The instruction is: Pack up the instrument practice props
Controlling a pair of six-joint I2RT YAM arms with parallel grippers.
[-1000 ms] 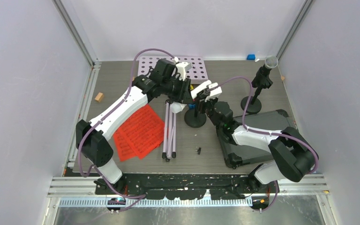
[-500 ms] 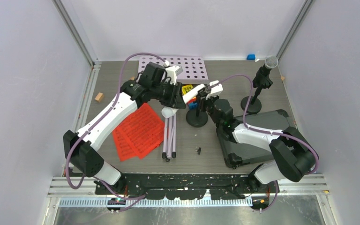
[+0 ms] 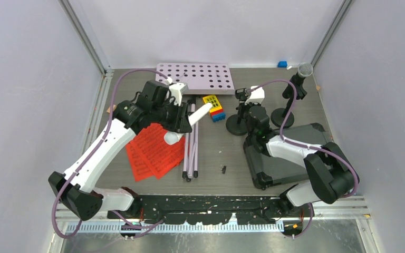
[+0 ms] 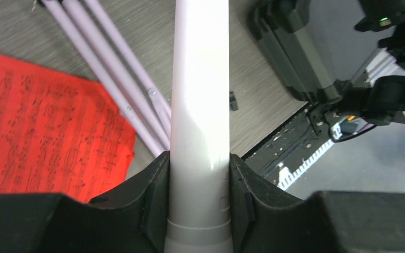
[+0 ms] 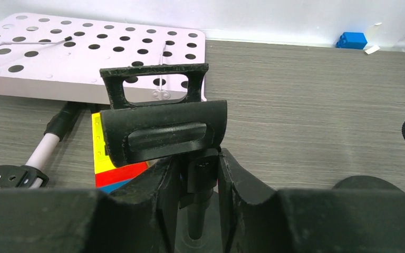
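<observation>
Grey wood-grain table (image 3: 227,158), pale walls all round. Nearest, behind the right fingers, lies a dark case (image 3: 287,153). The left gripper (image 4: 199,168) is clamped on the white mic (image 4: 200,79), which is held above the table. Red pages (image 3: 155,150) lie beneath and left of those fingers, with the tripod legs (image 3: 191,147) just to their right. The right gripper (image 5: 199,174) is clamped on the stem of a black holder (image 5: 163,126). Right of those fingers the second holder (image 3: 282,118) carries the grey-headed mic (image 3: 299,76). Beyond both sets of fingers lies the lilac desk (image 3: 198,77).
</observation>
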